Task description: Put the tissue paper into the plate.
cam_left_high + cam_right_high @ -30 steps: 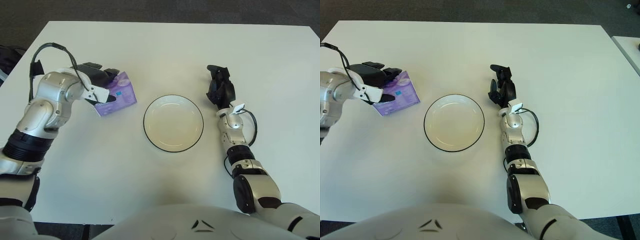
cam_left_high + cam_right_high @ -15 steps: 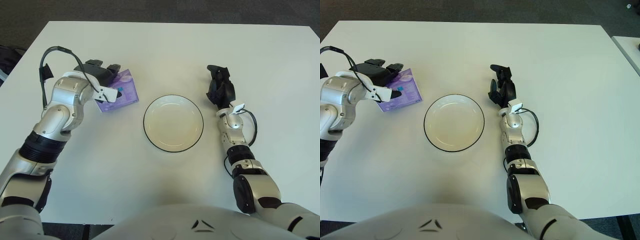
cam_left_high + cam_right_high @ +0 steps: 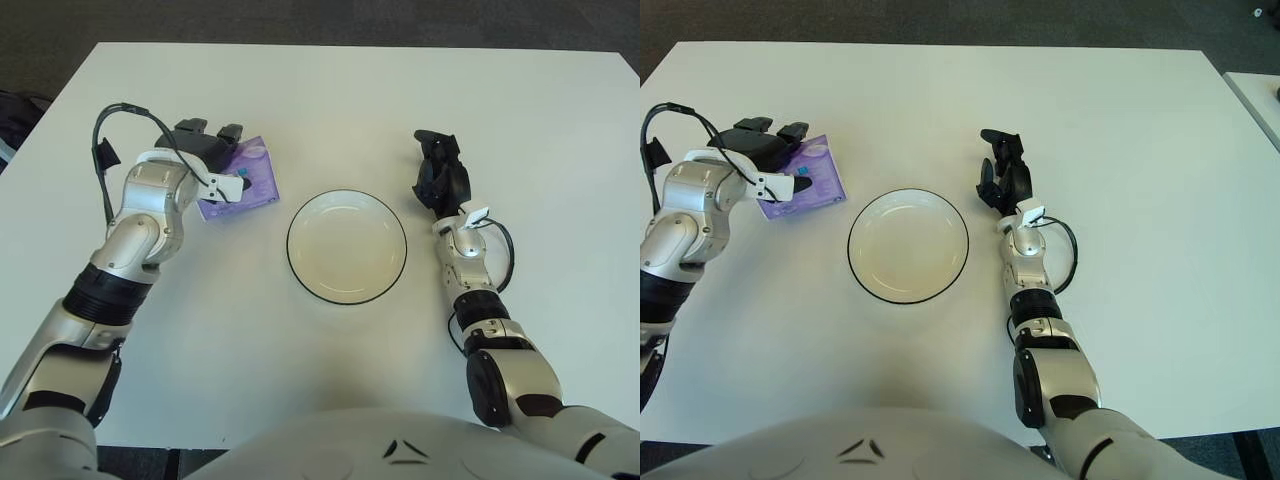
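Purple plastic-wrapped tissue packet (image 3: 247, 178) is on the table at the open left hand (image 3: 208, 152) left of the black-rimmed white round plate (image 3: 346, 246); the right hand's (image 3: 440, 172) fingers are curled on nothing.

The tissue pack (image 3: 248, 180) at upper left is purple with a small teal mark. The plate (image 3: 346, 246) in the middle is cream-white with a thin black rim, on a plain white table (image 3: 330, 100). Both hands are black on silver arms.
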Tool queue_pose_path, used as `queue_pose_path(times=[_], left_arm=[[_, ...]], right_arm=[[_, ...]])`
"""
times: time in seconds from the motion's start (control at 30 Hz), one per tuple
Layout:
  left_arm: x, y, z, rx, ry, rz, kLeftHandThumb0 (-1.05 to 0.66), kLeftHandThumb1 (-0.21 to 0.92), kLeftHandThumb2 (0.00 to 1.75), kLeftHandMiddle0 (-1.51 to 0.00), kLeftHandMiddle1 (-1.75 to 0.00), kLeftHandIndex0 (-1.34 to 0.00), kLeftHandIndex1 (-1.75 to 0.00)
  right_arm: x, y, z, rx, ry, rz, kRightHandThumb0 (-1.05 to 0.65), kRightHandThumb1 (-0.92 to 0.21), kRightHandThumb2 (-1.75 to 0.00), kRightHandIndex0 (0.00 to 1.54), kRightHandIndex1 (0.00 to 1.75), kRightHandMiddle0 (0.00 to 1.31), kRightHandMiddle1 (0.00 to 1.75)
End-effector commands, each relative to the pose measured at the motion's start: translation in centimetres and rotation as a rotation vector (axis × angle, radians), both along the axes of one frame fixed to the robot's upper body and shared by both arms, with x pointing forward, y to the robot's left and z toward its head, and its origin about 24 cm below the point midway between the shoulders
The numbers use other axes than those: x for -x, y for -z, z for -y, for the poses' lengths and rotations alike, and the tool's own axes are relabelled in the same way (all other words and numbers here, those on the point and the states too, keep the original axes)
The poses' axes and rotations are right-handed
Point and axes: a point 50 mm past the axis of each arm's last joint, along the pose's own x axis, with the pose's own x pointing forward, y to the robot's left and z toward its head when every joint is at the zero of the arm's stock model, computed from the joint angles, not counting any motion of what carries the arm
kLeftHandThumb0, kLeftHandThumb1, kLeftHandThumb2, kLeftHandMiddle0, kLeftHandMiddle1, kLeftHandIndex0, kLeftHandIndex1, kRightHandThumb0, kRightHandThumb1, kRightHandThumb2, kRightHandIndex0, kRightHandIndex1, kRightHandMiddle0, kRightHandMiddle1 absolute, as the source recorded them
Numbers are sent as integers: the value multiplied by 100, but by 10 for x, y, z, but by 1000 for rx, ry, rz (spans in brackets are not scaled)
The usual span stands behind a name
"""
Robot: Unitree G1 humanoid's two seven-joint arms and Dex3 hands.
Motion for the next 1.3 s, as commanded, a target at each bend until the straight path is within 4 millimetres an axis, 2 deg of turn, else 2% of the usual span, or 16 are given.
queue_pose_path(times=[0.0, 0.07, 0.13, 0.2, 0.27, 0.3, 0.33, 0.37, 0.47, 0.57, 0.77, 0.93, 1.0, 1.07, 1.13, 1.27], left_arm=[[4, 24, -2, -26, -10, -87, -105, 92, 87, -12, -11, 0, 0], [4, 25, -3, -41, -1, -103, -105, 92, 85, -24, -22, 0, 0], [4, 26, -4, -52, 15, -114, -104, 92, 84, -34, -40, 0, -8], [4, 27, -5, -63, 37, -123, -103, 92, 83, -39, -51, 0, -20], [4, 28, -7, -69, 69, -127, -102, 92, 83, -43, -60, 0, -39], [4, 29, -8, -70, 101, -127, -101, 92, 82, -45, -65, -1, -58], [3, 29, -10, -69, 123, -127, -100, 92, 78, -52, -82, -12, -99], [3, 30, -11, -66, 145, -125, -98, 92, 75, -55, -93, -19, -127], [2, 30, -12, -61, 178, -122, -96, 92, 67, -67, -124, -37, -159], [2, 30, -13, -65, 207, -117, -95, 92, 62, -76, -146, -49, -169], [2, 33, -18, -50, 236, -111, -94, 92, 54, -88, -168, -65, -174], [0, 34, -20, -61, 247, -124, -92, 92, 50, -97, -174, -76, -175], [0, 34, -21, -72, 252, -122, -84, 90, 48, -101, -174, -81, -175], [0, 35, -21, -77, 250, -106, -74, 83, 56, -105, -174, -86, -175], [0, 35, -22, -75, 246, -92, -63, 73, 72, -109, -175, -89, -175], [1, 36, -22, -59, 245, -56, -52, 64, 88, -111, -175, -94, -175]], right_arm=[[65, 103, 3, -41, 43, -445, -60, -92, -77, 33, 23, 1, 111], [65, 103, 4, -43, 45, -446, -61, -92, -77, 33, 23, 1, 111], [65, 103, 4, -43, 45, -446, -61, -92, -77, 33, 23, 0, 111], [65, 103, 5, -43, 44, -446, -61, -92, -77, 33, 23, 0, 111], [65, 103, 5, -42, 44, -447, -62, -92, -77, 33, 24, 0, 111], [65, 103, 6, -42, 43, -448, -62, -92, -78, 33, 24, 0, 111], [65, 103, 6, -42, 43, -448, -62, -92, -78, 33, 24, 0, 111], [65, 103, 6, -42, 43, -449, -62, -92, -78, 33, 24, 0, 111], [66, 103, 7, -42, 45, -449, -62, -92, -79, 33, 24, 0, 111], [66, 102, 7, -42, 48, -448, -62, -92, -79, 33, 24, 1, 111], [66, 102, 8, -37, 53, -447, -62, -92, -79, 32, 24, 1, 112], [66, 102, 9, -33, 55, -452, -62, -92, -80, 32, 24, 1, 112], [66, 103, 10, -33, 57, -456, -62, -92, -80, 32, 24, 2, 112], [66, 103, 10, -35, 58, -459, -62, -92, -80, 33, 25, 2, 112], [66, 103, 10, -37, 58, -461, -62, -92, -81, 33, 25, 4, 113], [66, 103, 10, -48, 58, -465, -62, -92, -80, 34, 26, 9, 115]])
